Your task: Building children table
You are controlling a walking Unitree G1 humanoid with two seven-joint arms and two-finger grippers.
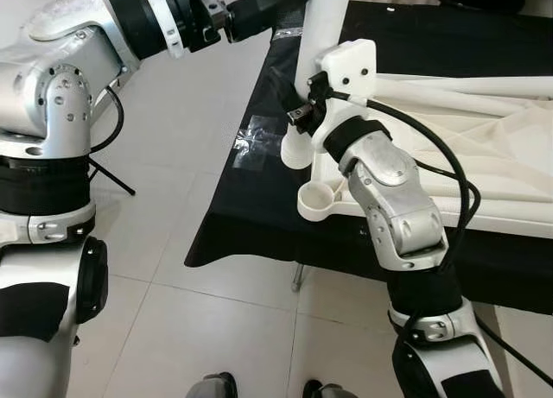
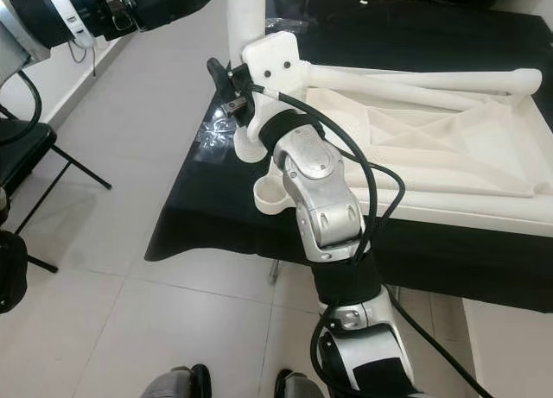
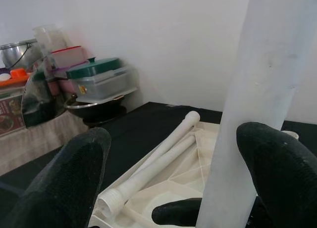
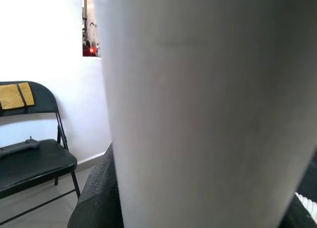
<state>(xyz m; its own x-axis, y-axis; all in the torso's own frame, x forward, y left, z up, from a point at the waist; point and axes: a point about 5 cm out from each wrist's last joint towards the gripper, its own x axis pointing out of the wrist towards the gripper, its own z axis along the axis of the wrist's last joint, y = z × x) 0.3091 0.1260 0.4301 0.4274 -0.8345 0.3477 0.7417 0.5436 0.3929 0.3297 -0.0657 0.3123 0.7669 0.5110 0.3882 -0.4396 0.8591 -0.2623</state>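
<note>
White plastic table leg [image 1: 324, 27] held up in the air near the corner of the upturned tabletop [image 1: 484, 156], itself lying on the black cloth [image 1: 259, 199] in the left eye view. Right gripper [image 1: 302, 104] clamping the leg low down, near its free end; left gripper [image 1: 259, 5] reaching in higher up.

Seating well probably meaning: keeping the leg plumb, steadying low, turning or pressing from above without tilting.

Right eye view repeating the scene, with two spare legs [image 2: 415, 77] lying along the tabletop and an empty corner socket [image 2: 272, 195] near the table edge.

Left wrist view showing black fingertips [image 3: 277, 159] spread either side of the leg, not yet closing; leg looking smooth, matt, slightly tapered.

Right wrist view pressing close against the leg's pale surface [image 4: 198, 114], folding chair [image 4: 29, 159] behind.
</note>
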